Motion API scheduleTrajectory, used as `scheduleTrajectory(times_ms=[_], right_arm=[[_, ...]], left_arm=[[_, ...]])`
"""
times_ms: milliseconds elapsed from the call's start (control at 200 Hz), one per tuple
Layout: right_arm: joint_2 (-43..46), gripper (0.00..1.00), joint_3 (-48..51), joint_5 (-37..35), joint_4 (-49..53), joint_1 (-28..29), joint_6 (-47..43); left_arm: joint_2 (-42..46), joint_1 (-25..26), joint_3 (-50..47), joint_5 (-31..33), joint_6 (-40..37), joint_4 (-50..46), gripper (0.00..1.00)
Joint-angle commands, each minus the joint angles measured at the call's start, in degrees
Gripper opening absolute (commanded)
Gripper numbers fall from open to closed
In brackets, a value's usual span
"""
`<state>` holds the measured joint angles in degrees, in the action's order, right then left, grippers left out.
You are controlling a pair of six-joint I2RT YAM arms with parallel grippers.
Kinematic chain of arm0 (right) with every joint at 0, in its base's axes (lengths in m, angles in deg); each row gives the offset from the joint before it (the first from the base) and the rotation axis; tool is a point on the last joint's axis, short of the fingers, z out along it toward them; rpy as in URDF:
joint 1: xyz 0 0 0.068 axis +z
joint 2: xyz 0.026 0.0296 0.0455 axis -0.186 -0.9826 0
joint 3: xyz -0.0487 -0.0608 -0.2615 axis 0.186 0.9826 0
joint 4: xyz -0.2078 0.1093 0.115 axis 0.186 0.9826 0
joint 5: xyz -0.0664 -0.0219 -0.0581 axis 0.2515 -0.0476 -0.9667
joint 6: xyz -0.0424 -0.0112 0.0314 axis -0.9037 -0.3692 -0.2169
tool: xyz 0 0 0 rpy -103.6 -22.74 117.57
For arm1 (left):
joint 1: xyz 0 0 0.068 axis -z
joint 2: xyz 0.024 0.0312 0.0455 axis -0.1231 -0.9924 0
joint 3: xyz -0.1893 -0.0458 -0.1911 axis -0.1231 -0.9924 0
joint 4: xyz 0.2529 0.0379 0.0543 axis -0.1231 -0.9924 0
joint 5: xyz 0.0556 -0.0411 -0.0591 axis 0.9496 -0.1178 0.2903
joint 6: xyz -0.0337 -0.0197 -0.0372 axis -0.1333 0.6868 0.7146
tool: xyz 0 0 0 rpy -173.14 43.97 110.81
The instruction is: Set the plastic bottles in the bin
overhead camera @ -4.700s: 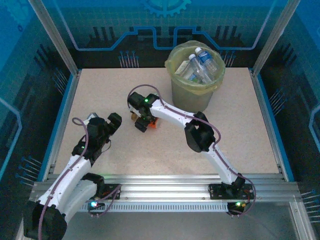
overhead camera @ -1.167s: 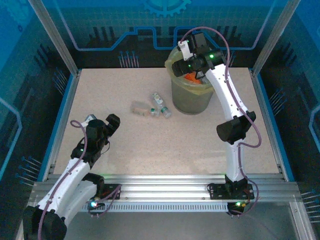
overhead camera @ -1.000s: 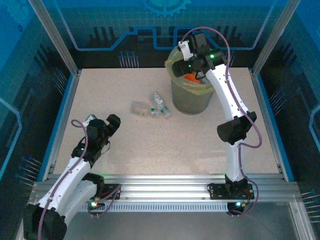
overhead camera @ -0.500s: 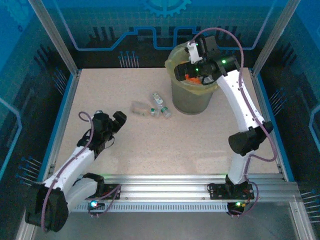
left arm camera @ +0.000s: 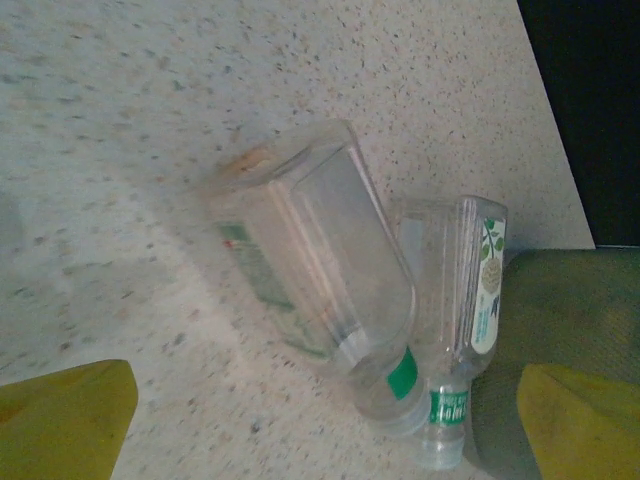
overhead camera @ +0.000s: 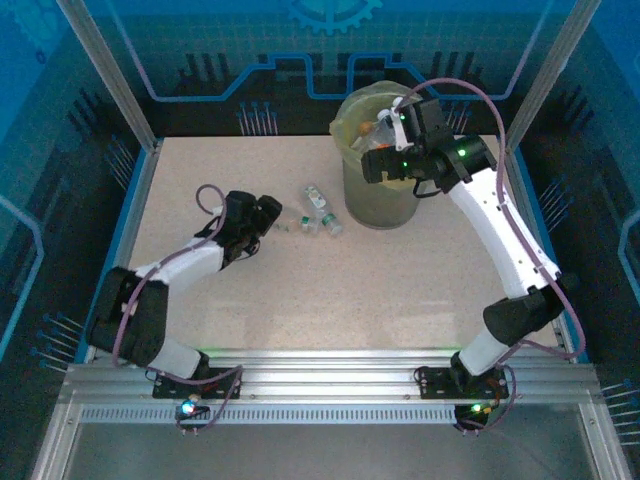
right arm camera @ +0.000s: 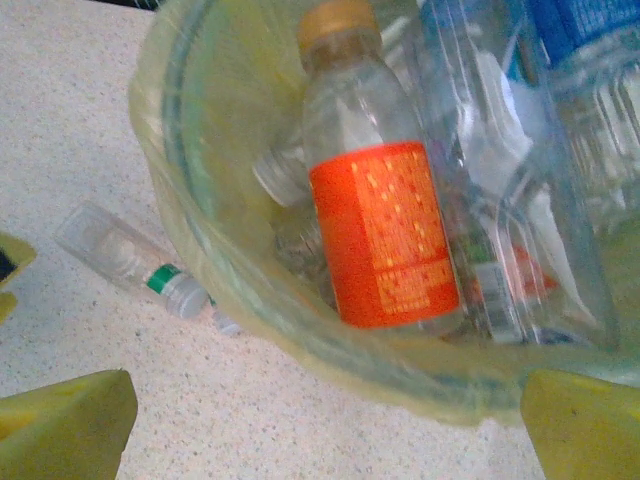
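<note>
Two clear plastic bottles lie side by side on the table left of the bin (overhead camera: pixel 385 195). The larger one (left arm camera: pixel 310 260) has a green neck band. The smaller one (left arm camera: pixel 470 300) carries a leaf label and lies nearer the bin. My left gripper (left arm camera: pixel 320 425) hovers open just short of their caps, empty; from above it (overhead camera: pixel 268 218) sits beside the bottles (overhead camera: pixel 322 212). My right gripper (right arm camera: pixel 322 425) is open and empty at the bin's near rim (right arm camera: pixel 200 250). Inside lie an orange-labelled bottle (right arm camera: pixel 385 235) and a blue-labelled one (right arm camera: pixel 580 40).
The bin stands at the back of the speckled table (overhead camera: pixel 300 300), near the rear wall. Blue-edged rails (overhead camera: pixel 125 240) bound the sides. The right arm's elbow (overhead camera: pixel 525 315) hangs over the table's right part.
My right gripper opened over the bin, the orange-labelled bottle now lies inside, and that arm swung rightward. My left arm reached forward to the two bottles.
</note>
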<state>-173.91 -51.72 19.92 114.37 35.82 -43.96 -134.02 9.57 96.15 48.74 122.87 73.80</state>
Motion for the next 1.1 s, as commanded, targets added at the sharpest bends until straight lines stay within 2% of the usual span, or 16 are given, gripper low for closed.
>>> scheduleTrajectory(times_ms=[0, 365, 610, 945, 1096], right_arm=[[3.86, 1.0, 4.59, -2.0, -1.49, 0.57, 3.75], [9.66, 1.0, 16.11, -1.49, -2.91, 0.74, 8.49], [11.76, 1.0, 20.31, -1.11, -3.45, 1.94, 11.05], [11.91, 1.0, 20.95, -6.41, -1.75, 8.81, 12.57], [11.01, 1.0, 20.73, -9.99, -1.69, 13.33, 12.04]], left_arm=[[-5.26, 0.88, 4.99, 3.5, 3.15, -1.68, 0.99], [-18.25, 1.29, 20.35, 7.97, 5.34, -13.33, 0.99], [-22.22, 1.29, 24.8, 8.7, 5.55, -17.23, 0.99], [-27.12, 1.7, 29.55, 7.17, 3.6, -21.48, 0.99], [-27.58, 1.9, 28.58, 6.7, 4.03, -21.45, 0.92]])
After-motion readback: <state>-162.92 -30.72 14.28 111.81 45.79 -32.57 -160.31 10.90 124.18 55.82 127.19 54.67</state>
